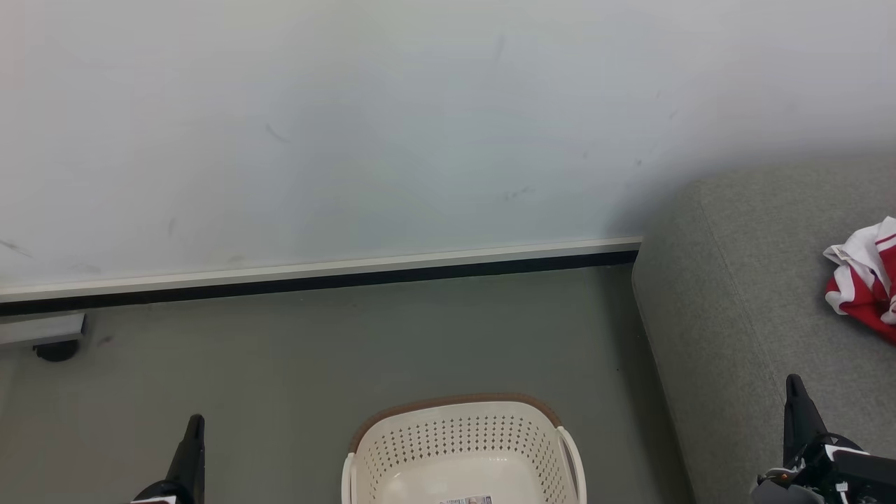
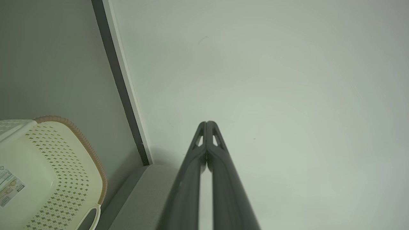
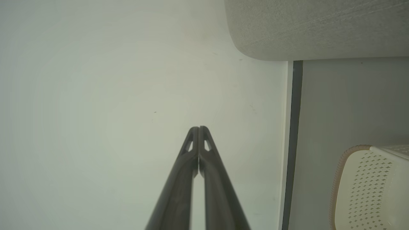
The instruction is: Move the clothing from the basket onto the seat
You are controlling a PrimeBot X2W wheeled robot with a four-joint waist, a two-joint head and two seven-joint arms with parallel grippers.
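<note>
Left gripper (image 2: 207,123) and right gripper (image 3: 198,127) each have their fingers pressed together on nothing, tips toward the wall (image 1: 350,140). Between them the basket (image 1: 462,437) stands on the floor (image 1: 280,350), mouth up. Right of and beyond the right gripper, the clothing (image 1: 868,280) lies crumpled on the seat (image 1: 756,294). It is cut off by the frame edge, so its long axis cannot be told.

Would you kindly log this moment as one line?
clothing: on seat | basket: looks empty | left gripper: shut | right gripper: shut
</note>
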